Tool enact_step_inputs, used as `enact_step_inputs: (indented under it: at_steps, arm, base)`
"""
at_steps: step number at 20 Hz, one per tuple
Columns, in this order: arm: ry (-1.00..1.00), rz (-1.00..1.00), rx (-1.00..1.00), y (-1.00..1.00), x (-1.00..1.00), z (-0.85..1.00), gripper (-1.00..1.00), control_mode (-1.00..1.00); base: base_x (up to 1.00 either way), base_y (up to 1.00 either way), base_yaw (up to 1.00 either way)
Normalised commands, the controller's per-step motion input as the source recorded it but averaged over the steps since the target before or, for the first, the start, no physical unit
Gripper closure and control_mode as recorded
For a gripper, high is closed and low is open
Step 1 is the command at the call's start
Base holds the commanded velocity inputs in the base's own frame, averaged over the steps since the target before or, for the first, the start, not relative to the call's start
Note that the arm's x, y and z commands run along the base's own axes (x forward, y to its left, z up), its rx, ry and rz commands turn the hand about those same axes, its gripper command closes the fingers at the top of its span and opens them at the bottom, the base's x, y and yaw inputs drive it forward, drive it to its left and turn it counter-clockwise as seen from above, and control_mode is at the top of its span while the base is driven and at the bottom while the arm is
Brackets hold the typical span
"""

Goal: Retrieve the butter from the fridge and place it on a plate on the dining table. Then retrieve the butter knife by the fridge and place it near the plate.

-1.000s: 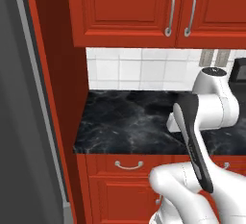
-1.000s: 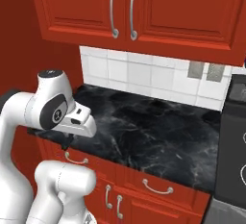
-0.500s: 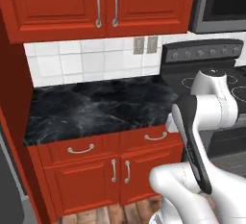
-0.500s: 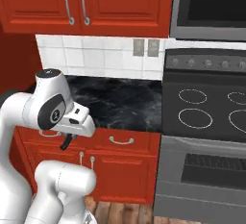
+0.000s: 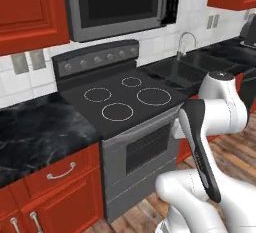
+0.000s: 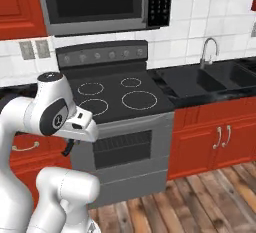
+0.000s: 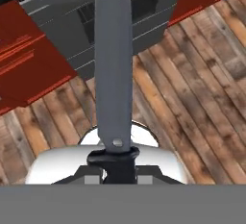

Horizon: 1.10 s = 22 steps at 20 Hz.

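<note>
White rounded arm links, dark joint caps, black strip along forearm.

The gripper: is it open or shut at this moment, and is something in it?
Shut on the butter knife. In the hand view the gripper clamps the knife's dark handle end, and the grey blade sticks out ahead over the wooden floor.

Stove [image 5: 125, 102]: black glass cooktop with four ring burners, grey oven door below. Microwave [image 5: 120, 2]: mounted above the stove. Sink [image 5: 175, 69]: dark basin with chrome faucet [image 5: 184, 44], right of the stove. Desk [image 5: 35, 132]: black marble, left of the stove, over red drawers. Arm [image 5: 210, 127]: white, folded, lower right. Floor [image 5: 240, 147]: wood planks.
</note>
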Motion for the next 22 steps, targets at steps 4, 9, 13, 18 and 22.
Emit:
enact_step_inputs:
  at_steps: [4, 9, 13, 18, 22]
  arm:
    - [0.00, 0.00, 0.00, 0.00, 0.00, 0.00, 1.00, 1.00]
    - [0.00, 0.00, 0.00, 0.00, 0.00, 0.00, 1.00, 1.00]
    - [0.00, 0.00, 0.00, 0.00, 0.00, 0.00, 1.00, 1.00]
    - [0.00, 0.00, 0.00, 0.00, 0.00, 0.00, 1.00, 1.00]
    - [0.00, 0.00, 0.00, 0.00, 0.00, 0.00, 1.00, 1.00]
  base:
    - [0.12, -1.00, -0.64]
    - [0.17, -1.00, -0.62]
    - [0.19, -1.00, -0.63]
    - [0.20, -1.00, -0.65]
    - [0.35, -0.83, -0.64]
